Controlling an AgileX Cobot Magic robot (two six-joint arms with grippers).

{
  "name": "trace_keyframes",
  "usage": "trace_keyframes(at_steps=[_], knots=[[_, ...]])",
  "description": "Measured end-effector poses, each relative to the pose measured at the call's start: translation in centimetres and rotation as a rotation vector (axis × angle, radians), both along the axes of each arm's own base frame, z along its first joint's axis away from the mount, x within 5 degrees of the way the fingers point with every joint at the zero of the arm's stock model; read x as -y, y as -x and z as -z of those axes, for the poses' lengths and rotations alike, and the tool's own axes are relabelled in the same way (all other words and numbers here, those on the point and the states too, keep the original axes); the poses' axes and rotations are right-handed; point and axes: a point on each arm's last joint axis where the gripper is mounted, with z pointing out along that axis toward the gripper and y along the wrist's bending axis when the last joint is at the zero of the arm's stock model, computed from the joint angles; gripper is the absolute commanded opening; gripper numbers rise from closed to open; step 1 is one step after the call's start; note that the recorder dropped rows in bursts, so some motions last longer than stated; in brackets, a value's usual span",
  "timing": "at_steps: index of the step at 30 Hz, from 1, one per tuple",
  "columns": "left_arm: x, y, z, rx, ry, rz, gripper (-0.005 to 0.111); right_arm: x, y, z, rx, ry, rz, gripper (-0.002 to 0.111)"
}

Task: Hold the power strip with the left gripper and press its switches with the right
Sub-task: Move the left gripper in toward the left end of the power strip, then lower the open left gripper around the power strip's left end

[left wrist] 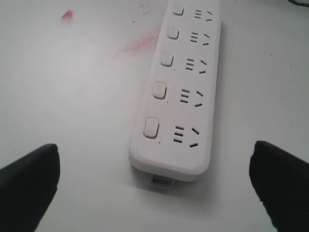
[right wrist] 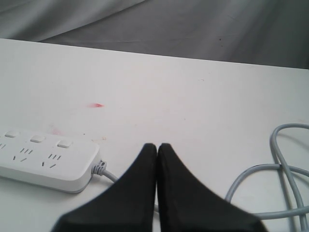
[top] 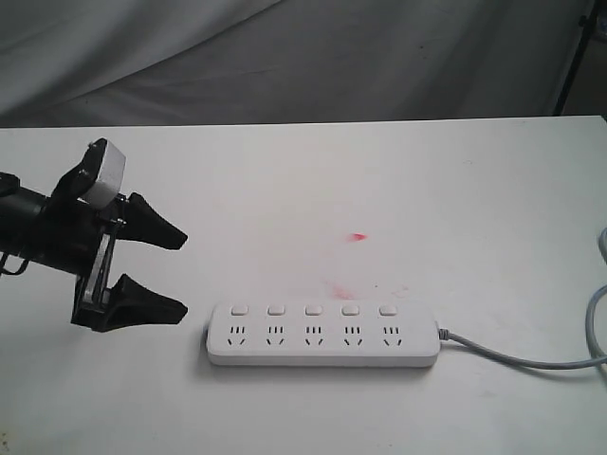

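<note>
The white power strip (top: 322, 335) lies flat near the table's front, its five square switches (top: 312, 310) in a row along the far side and its grey cord (top: 531, 357) running off right. My left gripper (top: 180, 273) hovers wide open just off the strip's left end, touching nothing; in the left wrist view the power strip (left wrist: 181, 96) lies ahead between the two black fingertips (left wrist: 29, 186), switches (left wrist: 160, 90) showing. My right gripper (right wrist: 157, 145) is shut and empty, off the cord end of the power strip (right wrist: 46, 162); it is out of the exterior view.
Red smudges (top: 358, 236) mark the white table (top: 379, 190) behind the strip. Loops of grey cord (right wrist: 285, 169) lie at the right edge. Grey cloth (top: 285, 57) hangs behind the table, with a dark stand leg (top: 574, 57) at the far right.
</note>
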Motion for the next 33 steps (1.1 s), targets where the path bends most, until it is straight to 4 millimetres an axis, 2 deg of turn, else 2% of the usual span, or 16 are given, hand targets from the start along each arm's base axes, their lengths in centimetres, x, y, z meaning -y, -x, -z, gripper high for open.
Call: trace_keyframes(at_steps=[6, 13, 18, 22, 33], knots=[[0.6, 0.0, 0.7, -0.027, 0.008, 0.020, 0.102, 0.0, 0.0, 0.0, 0.000, 0.000, 0.000, 0.000], [3.3, 0.6, 1.2, 0.010, -0.067, 0.114, 0.102, 0.0, 0.0, 0.0, 0.000, 0.000, 0.000, 0.000], [4.4, 0.8, 1.9, 0.037, -0.130, 0.143, 0.102, 0.0, 0.0, 0.0, 0.000, 0.000, 0.000, 0.000], [4.5, 0.2, 3.4, 0.016, -0.153, 0.140, 0.102, 0.0, 0.0, 0.0, 0.000, 0.000, 0.000, 0.000], [4.9, -0.9, 5.5, -0.033, -0.144, 0.129, 0.102, 0.0, 0.0, 0.0, 0.000, 0.000, 0.000, 0.000]])
